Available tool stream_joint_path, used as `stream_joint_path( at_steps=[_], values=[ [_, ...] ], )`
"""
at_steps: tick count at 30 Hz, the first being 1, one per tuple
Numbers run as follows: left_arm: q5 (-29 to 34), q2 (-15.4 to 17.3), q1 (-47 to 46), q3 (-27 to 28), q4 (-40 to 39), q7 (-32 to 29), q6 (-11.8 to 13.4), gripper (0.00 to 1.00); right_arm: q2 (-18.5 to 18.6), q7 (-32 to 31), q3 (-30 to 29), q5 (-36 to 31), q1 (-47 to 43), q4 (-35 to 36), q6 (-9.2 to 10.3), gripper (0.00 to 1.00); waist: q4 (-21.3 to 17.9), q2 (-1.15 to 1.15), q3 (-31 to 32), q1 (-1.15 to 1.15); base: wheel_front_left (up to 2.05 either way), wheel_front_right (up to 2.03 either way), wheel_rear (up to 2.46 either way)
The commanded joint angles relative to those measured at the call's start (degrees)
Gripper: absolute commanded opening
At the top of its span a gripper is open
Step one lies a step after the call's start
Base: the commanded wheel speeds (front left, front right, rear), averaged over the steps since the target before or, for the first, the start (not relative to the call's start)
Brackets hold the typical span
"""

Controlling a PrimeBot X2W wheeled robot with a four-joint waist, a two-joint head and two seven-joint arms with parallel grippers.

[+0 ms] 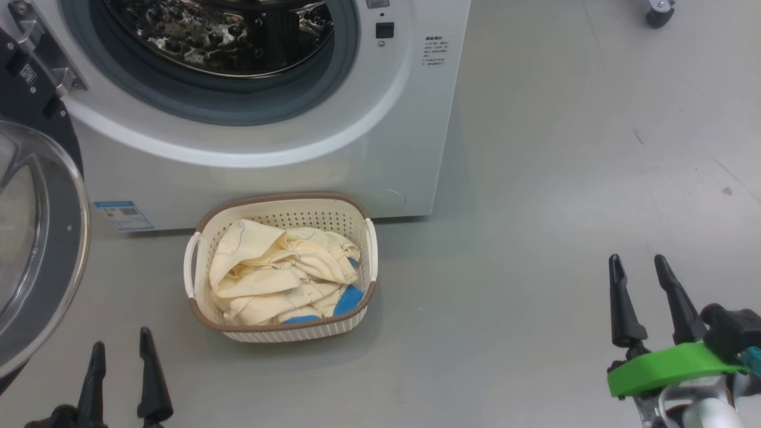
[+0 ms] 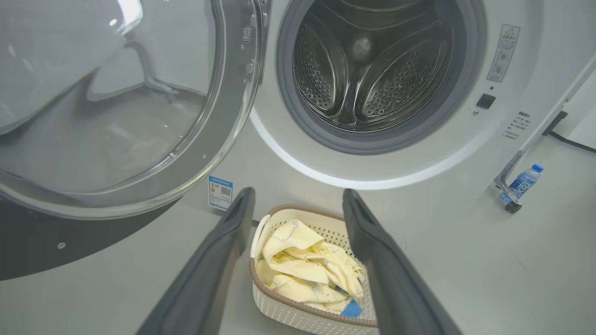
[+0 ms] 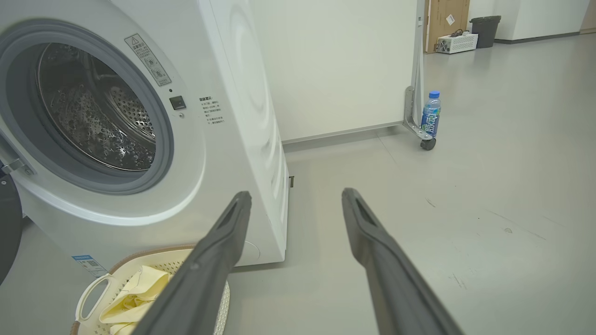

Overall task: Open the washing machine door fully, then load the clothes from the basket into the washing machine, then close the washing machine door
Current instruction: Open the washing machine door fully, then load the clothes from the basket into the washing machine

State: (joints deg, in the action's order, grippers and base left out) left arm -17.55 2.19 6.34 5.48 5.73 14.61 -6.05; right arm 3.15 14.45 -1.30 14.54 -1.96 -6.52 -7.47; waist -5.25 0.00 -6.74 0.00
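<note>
Washing machine door point(image 1: 41, 249) is seen swung open at left. Basket point(image 1: 279, 198) w/ clothes point(image 1: 273, 273) is set on floor point(image 1: 535, 238), just in front of washing machine point(image 1: 267, 154). L gripper point(image 1: 121, 337) & R gripper point(image 1: 637, 259) are held spread, empty, well apart from basket.

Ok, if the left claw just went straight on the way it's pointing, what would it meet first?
Most likely the washing machine, near the grey gasket at its open mouth; the open left claw aims above the basket. Depth is unclear, so I'm not certain.
</note>
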Motion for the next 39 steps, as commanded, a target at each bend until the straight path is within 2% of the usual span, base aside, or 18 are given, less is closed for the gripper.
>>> stream_joint_path(
  at_steps=[1,14,25,39],
  values=[
    [0.51,0.69,-1.13,1.87,-1.24,0.39,-0.14,1.00,0.72,0.55,1.30,-0.35,1.72,1.99,-0.02,1.00,-0.03,0.00,-0.03,0.00,0.20,-0.20,0.00],
    [0.72,0.69,-1.34,2.10,-0.67,0.39,-0.53,1.00,0.69,0.55,1.19,-0.19,1.93,1.98,-0.02,1.00,-0.33,0.00,-0.49,0.00,1.16,-1.16,0.00],
    [0.70,0.69,-1.57,2.49,-0.66,0.39,0.92,1.00,0.74,0.55,1.09,-0.09,1.98,2.05,-0.02,1.00,-0.17,0.00,-0.64,0.00,1.63,-1.63,0.00],
    [0.00,0.69,-1.49,2.23,-1.14,0.39,0.35,1.00,0.57,0.55,1.07,-0.08,2.21,2.10,-0.02,1.00,0.01,0.00,-0.83,0.00,0.22,-0.22,0.00]
  ],
)
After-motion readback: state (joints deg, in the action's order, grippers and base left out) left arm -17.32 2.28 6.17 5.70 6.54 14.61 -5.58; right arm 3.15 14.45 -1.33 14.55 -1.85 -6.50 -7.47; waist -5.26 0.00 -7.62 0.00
